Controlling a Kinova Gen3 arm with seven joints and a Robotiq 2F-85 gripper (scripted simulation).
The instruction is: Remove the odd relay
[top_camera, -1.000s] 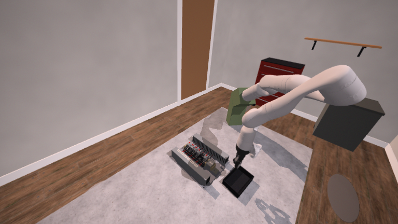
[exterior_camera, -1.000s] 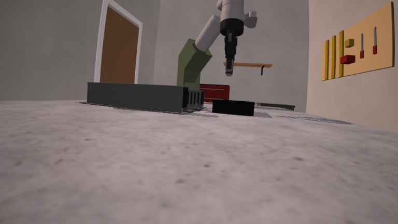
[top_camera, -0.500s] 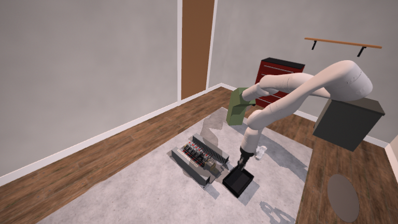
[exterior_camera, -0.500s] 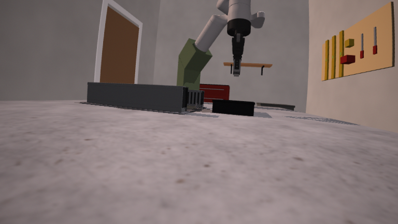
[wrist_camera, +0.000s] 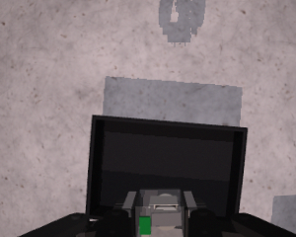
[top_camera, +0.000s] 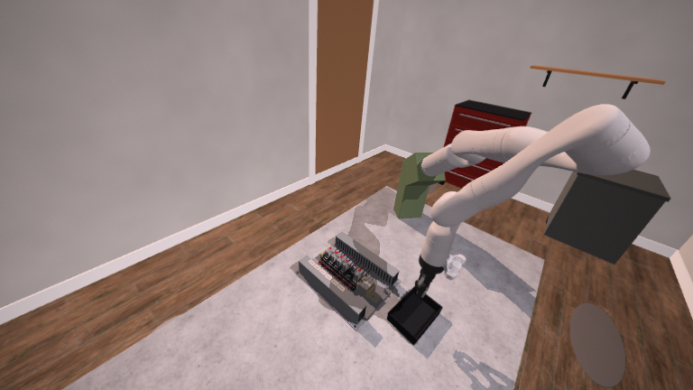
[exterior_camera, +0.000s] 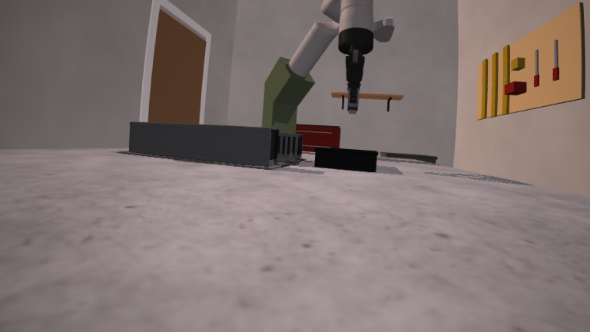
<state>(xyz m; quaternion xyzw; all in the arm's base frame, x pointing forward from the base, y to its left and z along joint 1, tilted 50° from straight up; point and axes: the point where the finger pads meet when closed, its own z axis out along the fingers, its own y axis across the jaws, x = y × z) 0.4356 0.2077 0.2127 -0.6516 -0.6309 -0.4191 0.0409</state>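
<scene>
Under the arm lies a speckled gray rug (top_camera: pixel 214 345) in a gray-walled room with a brown door (top_camera: pixel 342 74). High above the black parts tray (exterior_camera: pixel 346 159), the tool (exterior_camera: pixel 353 108) grips the green-button relay (wrist_camera: pixel 158 219), long side pointing down.

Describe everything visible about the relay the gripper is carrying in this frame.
The relay is a small box with pale, see-through walls and a green button on the side facing the wrist camera. It sits clamped between the gripper's two dark fingers, which press on its left and right sides. It hangs in the air above the black parts tray, well above its rim and touching nothing but the fingers. In the exterior view it shows only as a pale tip below the fingers.
</scene>
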